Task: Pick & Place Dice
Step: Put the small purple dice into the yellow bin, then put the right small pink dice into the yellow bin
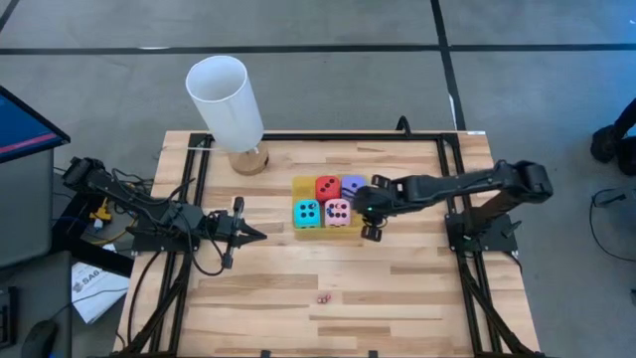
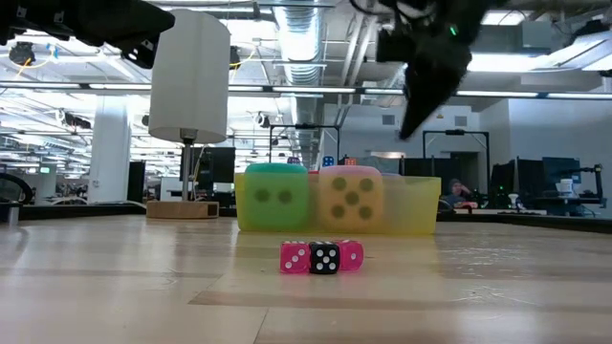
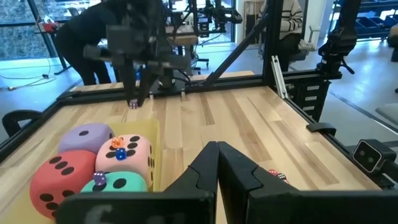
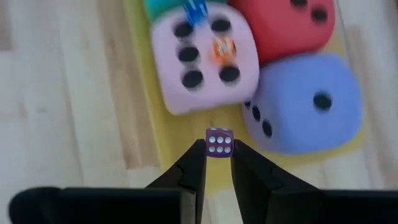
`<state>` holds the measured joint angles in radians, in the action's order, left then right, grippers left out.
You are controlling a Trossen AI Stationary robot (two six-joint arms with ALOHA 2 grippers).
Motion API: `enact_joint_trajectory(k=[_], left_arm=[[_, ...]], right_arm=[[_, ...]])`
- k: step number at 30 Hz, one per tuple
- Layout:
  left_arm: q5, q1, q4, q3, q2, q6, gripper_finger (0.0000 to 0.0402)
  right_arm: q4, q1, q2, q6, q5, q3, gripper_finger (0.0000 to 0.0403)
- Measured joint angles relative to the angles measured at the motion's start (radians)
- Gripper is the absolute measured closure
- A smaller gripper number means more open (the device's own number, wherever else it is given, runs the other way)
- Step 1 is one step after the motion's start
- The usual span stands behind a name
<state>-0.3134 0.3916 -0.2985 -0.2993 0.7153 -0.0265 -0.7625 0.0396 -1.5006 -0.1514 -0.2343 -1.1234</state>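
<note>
The four dice sit packed two by two in a shallow yellow tray point(image 1: 355, 235) near the middle of the tabletop point(image 1: 397, 288), slightly toward its far edge. In the high view the red die point(image 1: 327, 188) and the purple die point(image 1: 353, 185) make the far row, and the cyan die point(image 1: 306, 212) and the pink die point(image 1: 338, 212) make the near row, all touching one another. Small coloured dice rest on top of the pink one; the right wrist view shows an orange one point(image 4: 224, 50) and a blue one point(image 4: 195, 10) there.

The right gripper point(image 1: 370, 221) hangs over the tray's right side, just beside the pink and purple dice. Its jaws are pinched onto a tiny purple die point(image 4: 219, 142), which shows a face of white pips between the fingertips, above the yellow tray.

The left gripper point(image 1: 252, 235) waits high over the tabletop near its left edge, well apart from the tray, with its jaws fully closed and holding nothing.

A row of three tiny dice point(image 2: 321, 256), two pink ones with a black one between, lies near the tabletop's near edge. A white lamp point(image 1: 227, 102) on a wooden base stands at the far edge, toward the left corner.
</note>
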Motion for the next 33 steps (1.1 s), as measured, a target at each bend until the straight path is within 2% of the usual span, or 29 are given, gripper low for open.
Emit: enact_joint_trajectory(k=[5,17,28,33], left_arm=[[0.000,0.000,-0.001,0.000,0.000,-0.001,0.0402],[0.000,0.000,-0.013,0.000,0.000,-0.003,0.0402],[0.000,0.000,-0.016,0.000,0.000,-0.003,0.0402],[0.000,0.000,-0.016,0.000,0.000,-0.003,0.0402]], right_arm=[[0.154,-0.010,0.029,-0.032,-0.002,0.153,0.0344],[0.228,-0.040,0.021,0.001,-0.003,0.169,0.0332],[0.227,-0.056,0.007,0.002,-0.003,0.170,0.0240],[0.227,-0.056,0.007,0.002,-0.003,0.170,0.0224]])
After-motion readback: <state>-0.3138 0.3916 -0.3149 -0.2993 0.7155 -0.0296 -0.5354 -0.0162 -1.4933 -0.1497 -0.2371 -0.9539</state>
